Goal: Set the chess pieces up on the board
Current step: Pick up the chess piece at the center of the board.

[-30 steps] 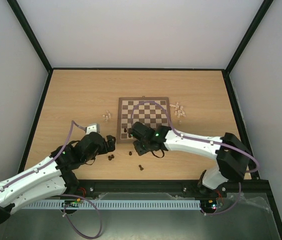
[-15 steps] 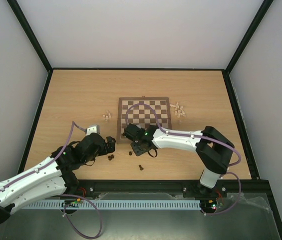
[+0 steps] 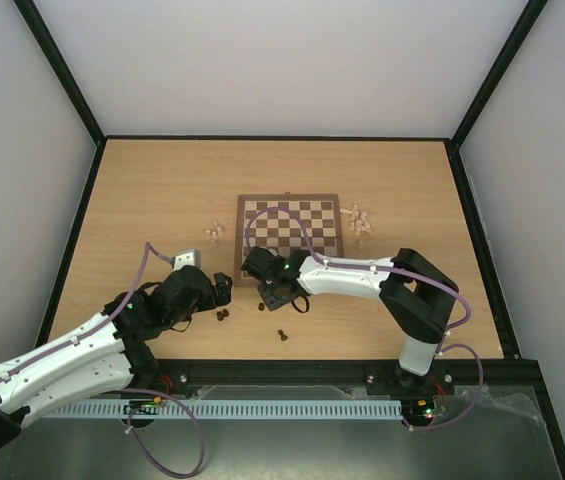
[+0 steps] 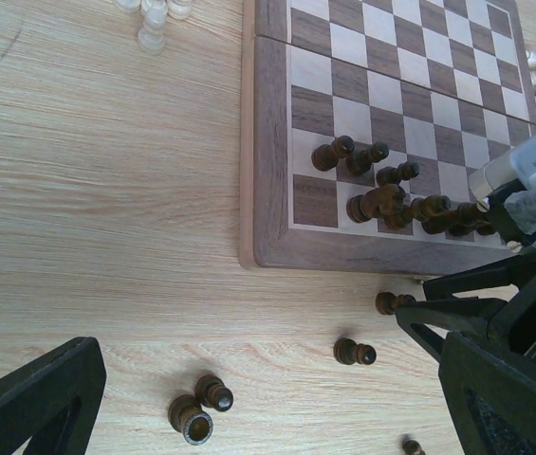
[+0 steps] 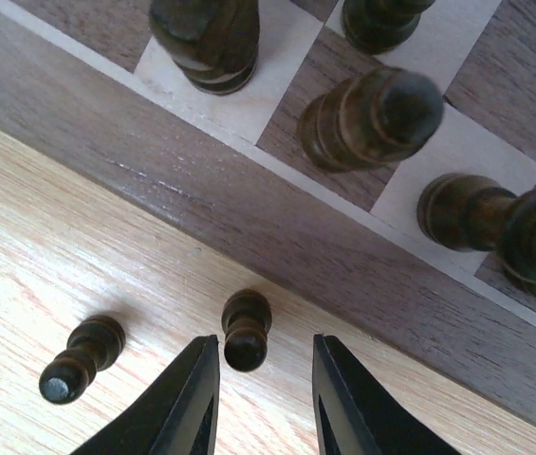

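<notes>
The board [image 3: 289, 203] lies mid-table, with several dark chess pieces [image 4: 381, 199] standing on its near rows. My right gripper [image 5: 266, 355] hangs low over the table just off the board's near frame [image 5: 249, 209]. Its fingers [image 5: 192, 398] stand either side of a small upright dark pawn [image 5: 246, 329], with a gap on each side. Another dark pawn [image 5: 83, 357] is to its left. My left gripper [image 4: 268, 403] is wide open and holds nothing, above two loose dark pieces [image 4: 199, 409] on the table. In the top view it [image 3: 224, 290] is left of the right gripper [image 3: 274, 298].
Pale pieces lie in small heaps left [image 3: 213, 233] and right [image 3: 360, 222] of the board. More dark pieces lie on the table near the front [image 3: 282, 335], [image 4: 354, 352]. The right arm crosses the left wrist view at its right edge.
The right arm has swung left along the board's near edge, and its jaws have narrowed round the pawn. The left arm has not moved.
</notes>
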Available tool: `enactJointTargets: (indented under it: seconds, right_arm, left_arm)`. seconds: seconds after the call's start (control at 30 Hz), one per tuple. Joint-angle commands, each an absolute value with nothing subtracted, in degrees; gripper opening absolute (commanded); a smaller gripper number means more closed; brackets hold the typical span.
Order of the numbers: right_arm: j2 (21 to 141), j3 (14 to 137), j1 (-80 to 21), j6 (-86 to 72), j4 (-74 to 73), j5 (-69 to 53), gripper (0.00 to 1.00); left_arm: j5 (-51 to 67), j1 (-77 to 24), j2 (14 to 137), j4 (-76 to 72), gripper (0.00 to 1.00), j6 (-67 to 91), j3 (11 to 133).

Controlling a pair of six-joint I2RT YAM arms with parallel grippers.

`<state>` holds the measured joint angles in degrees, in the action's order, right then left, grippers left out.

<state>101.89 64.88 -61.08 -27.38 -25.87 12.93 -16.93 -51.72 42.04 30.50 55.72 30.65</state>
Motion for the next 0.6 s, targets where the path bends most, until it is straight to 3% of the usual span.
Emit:
enactJointTargets:
  seconds: [0.0, 0.57]
  right_arm:
    - [103.2, 66.1, -60.5, -26.6, -25.9, 12.9, 0.27]
    - [99.8, 66.1, -59.8, -25.6, -27.2, 9.4, 0.06]
  left_arm:
    - [-17.3, -51.4, 42.3, 30.1, 0.99, 55.5, 30.1]
    - [-17.8, -51.4, 43.9, 30.1, 0.99, 54.9, 31.5]
